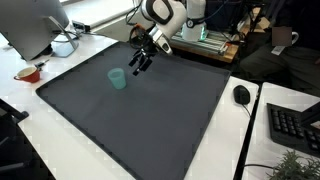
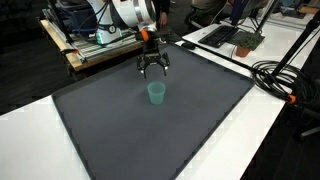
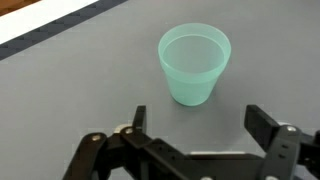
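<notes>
Hovering gripper (image 3: 198, 120), jaws spread, near translucent tapered teal cup (image 3: 194, 64); matte grey mat (image 3: 60, 95).

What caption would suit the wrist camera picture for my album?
Open pincer hovering just short of an upright, empty teal cup on a dark grey mat.

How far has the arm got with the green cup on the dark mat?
Done: the gripper is lined up close to the cup, jaws open. In hand: nothing; the cup stands upright on the mat, untouched. Left, it seems: the grasp itself, not yet made.
</notes>
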